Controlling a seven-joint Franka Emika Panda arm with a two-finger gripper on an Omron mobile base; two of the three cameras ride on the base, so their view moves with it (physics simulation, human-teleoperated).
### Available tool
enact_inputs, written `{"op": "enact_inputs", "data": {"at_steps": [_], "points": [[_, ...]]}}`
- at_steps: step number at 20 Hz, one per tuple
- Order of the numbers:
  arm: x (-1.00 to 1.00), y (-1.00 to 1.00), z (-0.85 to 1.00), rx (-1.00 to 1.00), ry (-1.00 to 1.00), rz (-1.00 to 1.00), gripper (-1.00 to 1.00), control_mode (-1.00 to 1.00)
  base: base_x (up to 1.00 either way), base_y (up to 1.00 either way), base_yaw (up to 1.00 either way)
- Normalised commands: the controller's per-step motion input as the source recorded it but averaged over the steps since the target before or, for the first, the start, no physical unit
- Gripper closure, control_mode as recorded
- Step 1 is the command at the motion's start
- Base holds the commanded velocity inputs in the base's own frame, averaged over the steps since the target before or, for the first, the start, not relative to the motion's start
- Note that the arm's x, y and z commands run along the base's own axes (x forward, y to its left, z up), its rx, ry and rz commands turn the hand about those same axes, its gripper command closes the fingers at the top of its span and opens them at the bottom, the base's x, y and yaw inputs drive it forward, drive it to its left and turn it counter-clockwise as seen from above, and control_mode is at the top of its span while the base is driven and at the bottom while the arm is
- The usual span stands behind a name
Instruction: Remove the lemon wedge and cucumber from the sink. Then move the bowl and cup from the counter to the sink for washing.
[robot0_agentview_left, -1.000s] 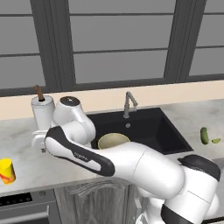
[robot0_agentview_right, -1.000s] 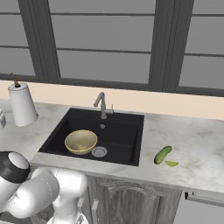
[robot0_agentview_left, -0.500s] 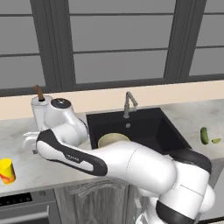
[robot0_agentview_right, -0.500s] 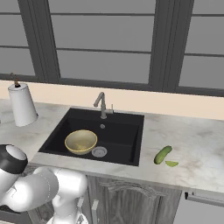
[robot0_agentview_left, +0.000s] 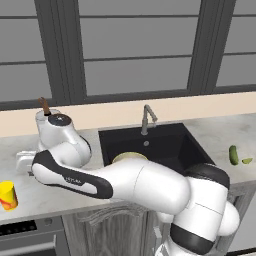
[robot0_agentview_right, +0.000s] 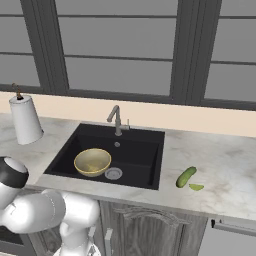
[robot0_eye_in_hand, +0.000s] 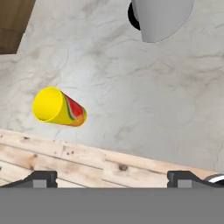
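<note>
Hand view shows my tool spread wide and empty above the desk, because the cup, upright at far left, awaits its sink trip.

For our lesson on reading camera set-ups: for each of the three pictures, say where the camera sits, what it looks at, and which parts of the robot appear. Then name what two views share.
Left base view: behind the arm to its left, looking down over the counter; the white arm crosses the sink toward the cup.
Right base view: behind to its right, over the sink, bowl and cucumber; arm at lower left.
Hand view: on the hand, looking down at the cup; open gripper tips at bottom.
Both base views share the sink, faucet and cucumber.
</note>
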Motion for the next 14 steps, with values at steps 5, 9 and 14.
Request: {"op": "enact_inputs", "data": {"at_steps": [5, 9, 14], "points": [[0.04, 0.24, -0.03, 0.0, 0.01, -0.01, -1.0, -1.0, 0.0, 0.0, 0.0], [0.02, 0.26, -0.04, 0.0, 0.0, -0.01, -1.0, -1.0, 0.0, 0.0, 0.0], [0.07, 0.2, -0.06, 0.0, 0.0, 0.0, -1.0, -1.0, 0.0, 0.0, 0.0]]}}
